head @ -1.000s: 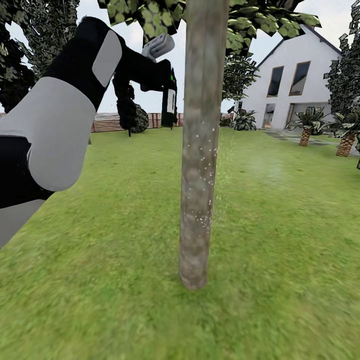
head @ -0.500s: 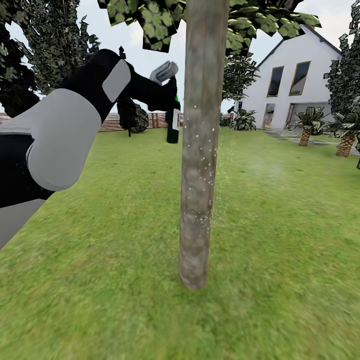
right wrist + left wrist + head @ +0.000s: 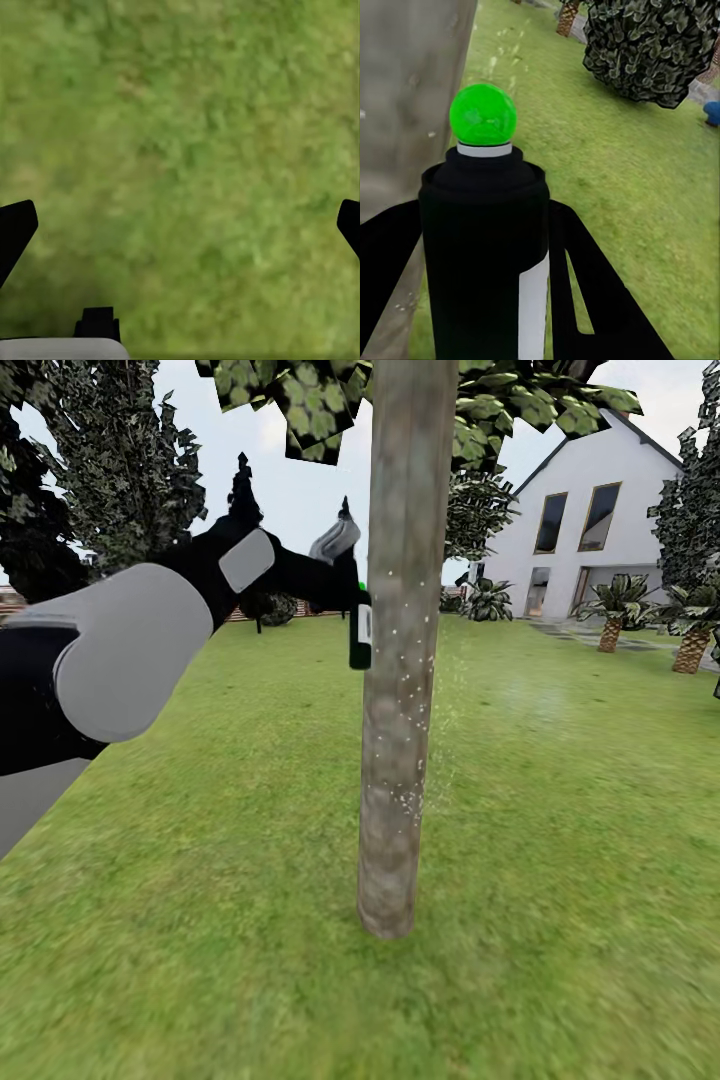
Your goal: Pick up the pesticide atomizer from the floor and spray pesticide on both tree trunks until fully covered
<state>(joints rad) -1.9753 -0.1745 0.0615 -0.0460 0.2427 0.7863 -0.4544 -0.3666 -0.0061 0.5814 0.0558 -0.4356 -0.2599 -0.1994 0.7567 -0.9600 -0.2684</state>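
One tree's thick grey-brown trunk (image 3: pixel 400 660) rises from the lawn in the middle of the head view, flecked with white specks, under its leafy canopy (image 3: pixel 320 395). My left gripper (image 3: pixel 345 582) is shut on the pesticide atomizer (image 3: pixel 360 632), which hangs upright just left of the trunk at mid height. In the left wrist view the atomizer (image 3: pixel 484 247) stands between the black fingers (image 3: pixel 585 292), its green spot (image 3: pixel 482 112) close beside the trunk (image 3: pixel 405 90). My right gripper (image 3: pixel 180 225) is open over bare grass.
A white house (image 3: pixel 590 530) stands at the back right with short palms (image 3: pixel 612 610) in front of it. Dark narrow trees (image 3: pixel 110 450) fill the left background. The left wrist view has a dense shrub (image 3: pixel 652 45) beyond the trunk. Lawn surrounds the trunk.
My left arm has lowered and swung right, carrying the atomizer down and closer to the trunk. The camera and the trunk have not shifted.
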